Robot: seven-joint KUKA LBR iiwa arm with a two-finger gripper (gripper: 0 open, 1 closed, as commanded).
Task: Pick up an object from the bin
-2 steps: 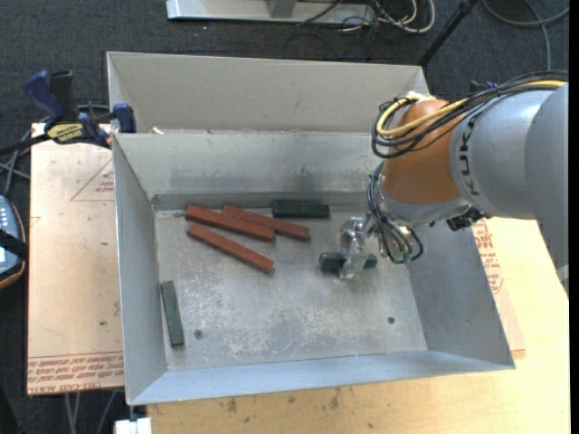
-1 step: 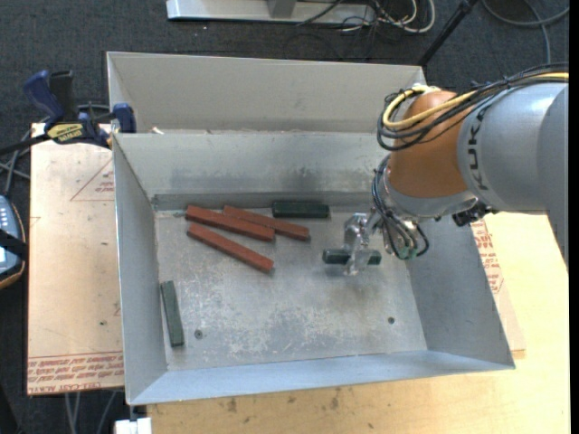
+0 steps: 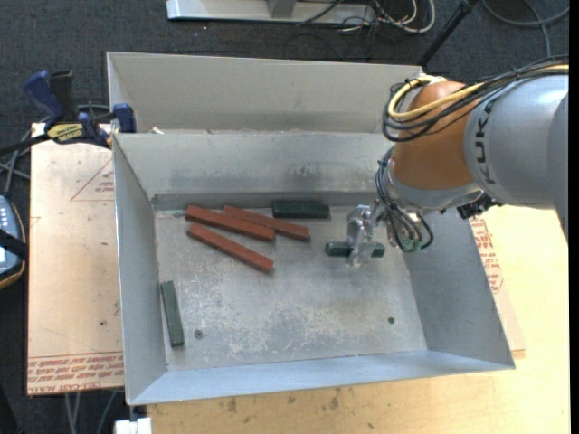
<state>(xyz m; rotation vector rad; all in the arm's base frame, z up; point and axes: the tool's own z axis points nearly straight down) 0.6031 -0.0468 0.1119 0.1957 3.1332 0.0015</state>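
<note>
Gripper point(image 3: 364, 242) low over a short dark green block point(image 3: 339, 250), right of centre in the grey bin point(image 3: 136, 242); can't tell if it's open or closed.
Risk: an off-centre grip may shove the block aside or let it slip. The bin also holds three red-brown bars point(image 3: 231, 247), a dark green bar at the back wall point(image 3: 300, 210) and another dark green bar front-left point(image 3: 171, 313).

Grey bin point(image 3: 298, 333), red-brown bars point(image 3: 230, 248), dark green sticks point(image 3: 300, 210) — orange wrist cover point(image 3: 434, 152)

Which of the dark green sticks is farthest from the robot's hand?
The green stick by the left wall, lying alone. The green stick at the back wall is nearer, and the small dark piece lies right beside the hand.
</note>
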